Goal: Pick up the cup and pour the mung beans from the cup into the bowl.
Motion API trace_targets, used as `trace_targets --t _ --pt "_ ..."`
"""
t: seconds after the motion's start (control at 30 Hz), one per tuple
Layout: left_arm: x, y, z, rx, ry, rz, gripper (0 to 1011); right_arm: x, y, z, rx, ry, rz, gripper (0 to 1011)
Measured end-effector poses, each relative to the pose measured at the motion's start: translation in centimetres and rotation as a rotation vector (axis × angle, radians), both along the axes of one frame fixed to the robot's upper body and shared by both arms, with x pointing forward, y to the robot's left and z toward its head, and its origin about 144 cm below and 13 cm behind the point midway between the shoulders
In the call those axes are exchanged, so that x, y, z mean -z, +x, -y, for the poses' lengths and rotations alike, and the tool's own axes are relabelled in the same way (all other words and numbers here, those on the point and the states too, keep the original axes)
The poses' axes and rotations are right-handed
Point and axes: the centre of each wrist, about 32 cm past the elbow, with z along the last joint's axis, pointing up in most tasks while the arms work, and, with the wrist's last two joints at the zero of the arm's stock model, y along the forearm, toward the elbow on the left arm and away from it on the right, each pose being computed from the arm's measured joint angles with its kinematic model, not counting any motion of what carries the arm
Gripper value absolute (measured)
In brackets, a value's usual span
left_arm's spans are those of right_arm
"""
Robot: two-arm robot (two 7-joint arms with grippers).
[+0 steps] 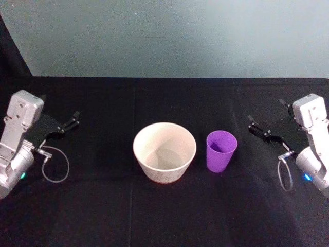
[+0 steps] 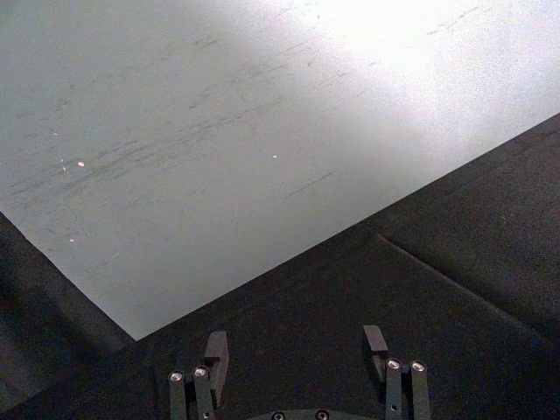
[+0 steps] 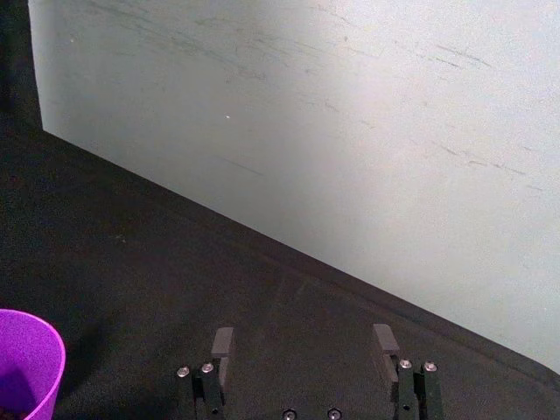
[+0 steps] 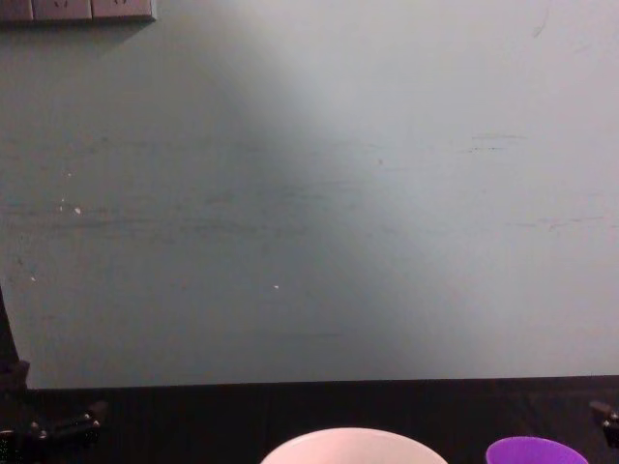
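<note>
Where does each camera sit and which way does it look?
Head view: on the robot's head, looking forward and down at the bowl, the cup and both arms; left gripper and right gripper open.
Chest view: lower, looking across the table at the wall; bowl and cup rims at the bottom, gripper tips at the corners.
Left wrist view: on the left wrist, looking past its open fingers to the wall.
Right wrist view: likewise, with the cup nearby.
Shared: head, chest and right wrist views show the cup.

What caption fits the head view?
Purple cup just right of pale bowl; left gripper and right gripper open, parked at either side.
</note>
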Motion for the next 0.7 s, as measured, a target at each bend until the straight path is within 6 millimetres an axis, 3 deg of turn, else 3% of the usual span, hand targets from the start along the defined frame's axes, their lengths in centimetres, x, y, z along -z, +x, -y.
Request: trace_targets --t 0.7 --pt "0.00 0.00 0.00 0.000 0.000 0.000 1000 0.00 0.00 0.00 0.000 0.000 0.000 1003"
